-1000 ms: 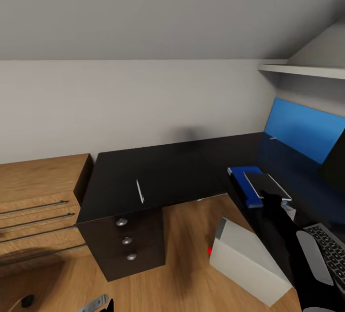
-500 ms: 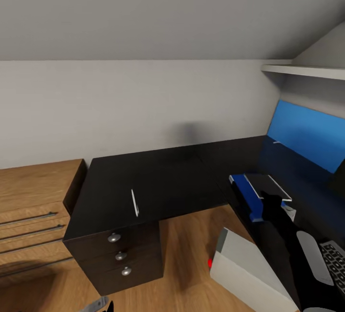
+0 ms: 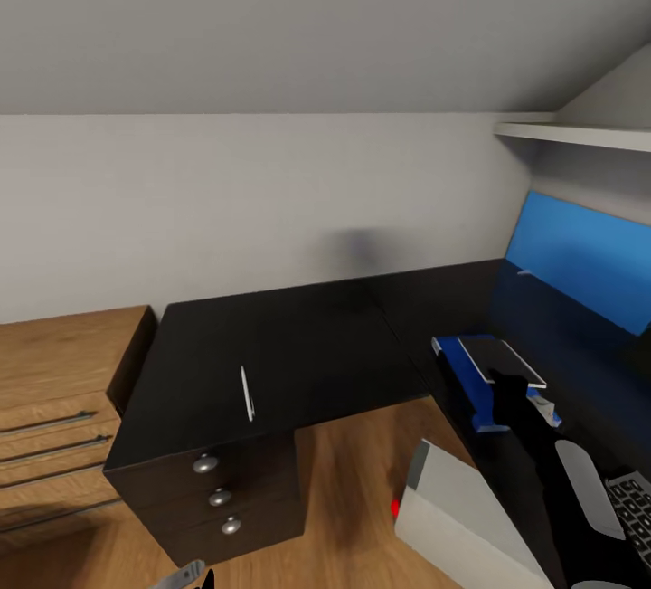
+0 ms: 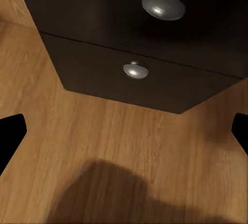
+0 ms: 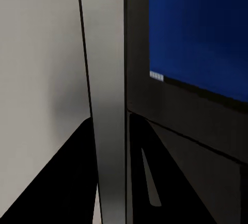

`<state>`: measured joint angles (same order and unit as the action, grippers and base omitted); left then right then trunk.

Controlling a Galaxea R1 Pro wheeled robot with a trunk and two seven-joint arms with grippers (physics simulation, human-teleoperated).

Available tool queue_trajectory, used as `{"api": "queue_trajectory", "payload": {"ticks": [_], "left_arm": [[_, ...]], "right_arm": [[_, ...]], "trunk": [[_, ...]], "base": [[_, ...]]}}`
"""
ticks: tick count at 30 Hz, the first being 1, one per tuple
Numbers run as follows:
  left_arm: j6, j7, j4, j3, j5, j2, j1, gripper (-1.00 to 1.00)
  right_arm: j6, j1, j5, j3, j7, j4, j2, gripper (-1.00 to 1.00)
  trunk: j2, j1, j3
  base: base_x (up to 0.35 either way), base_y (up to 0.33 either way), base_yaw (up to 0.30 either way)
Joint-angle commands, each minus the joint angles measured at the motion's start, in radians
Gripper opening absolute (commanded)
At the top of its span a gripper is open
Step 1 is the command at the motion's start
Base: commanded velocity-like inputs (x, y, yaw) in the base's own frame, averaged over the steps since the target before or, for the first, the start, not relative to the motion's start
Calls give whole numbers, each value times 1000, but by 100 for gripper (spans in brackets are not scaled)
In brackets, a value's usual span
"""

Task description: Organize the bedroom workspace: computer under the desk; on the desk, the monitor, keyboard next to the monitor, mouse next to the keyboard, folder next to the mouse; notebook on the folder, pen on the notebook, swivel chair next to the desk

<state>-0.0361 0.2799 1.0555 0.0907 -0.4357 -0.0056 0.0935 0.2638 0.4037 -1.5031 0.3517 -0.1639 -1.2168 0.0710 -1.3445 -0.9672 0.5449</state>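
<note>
Leftward and a little closer the head view has swung since a second ago, so the whole scene has shifted; the things themselves, save the notebook in the right hand, lie where they lay.

Nearest, the left hand (image 4: 124, 131) hangs low over the wooden floor (image 4: 103, 131) before the drawer unit (image 3: 217, 498), its two dark fingertips spread wide, gripping nothing. The right arm (image 3: 542, 453) reaches along the desk's right wing; the right hand is clenched on the notebook.

Beside that arm a corner of the keyboard (image 3: 633, 503) sits on the desk (image 3: 316, 345), and the computer (image 3: 461, 517) stands on the floor in the crook of the desk. Further along, a darker notebook (image 3: 500, 361) is held in the right hand above the blue folder (image 3: 466, 376).

On the desk's left wing, well apart from the folder, lies the pen (image 3: 246, 393), alone. Judging by this, the stacking is under way; the notebook has yet to go on the folder, and the pen atop the notebook, and the chair's placing cannot be judged.
</note>
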Motion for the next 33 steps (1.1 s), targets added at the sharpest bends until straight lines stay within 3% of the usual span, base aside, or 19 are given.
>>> {"api": "queue_trajectory", "payload": {"ticks": [1,15,25,33], "left_arm": [[-4,5,0,3,-10,0,0,100],[-3,7,-8,3,-10,0,0,100],[-2,7,-8,3,-11,-2,0,100],[-2,6,-8,3,-10,-2,0,100]], "right_arm": [[4,0,-10,2,-6,-1,0,-100],[5,1,-10,-16,-12,1,0,-100],[5,1,33,-19,-13,2,0,-100],[4,1,41,-18,-11,2,1,-100]], "trunk": [[0,0,1],[0,0,1],[0,0,1],[0,0,1]], "base": [[186,-4,0],[91,-1,0],[21,0,0],[5,0,0]]}}
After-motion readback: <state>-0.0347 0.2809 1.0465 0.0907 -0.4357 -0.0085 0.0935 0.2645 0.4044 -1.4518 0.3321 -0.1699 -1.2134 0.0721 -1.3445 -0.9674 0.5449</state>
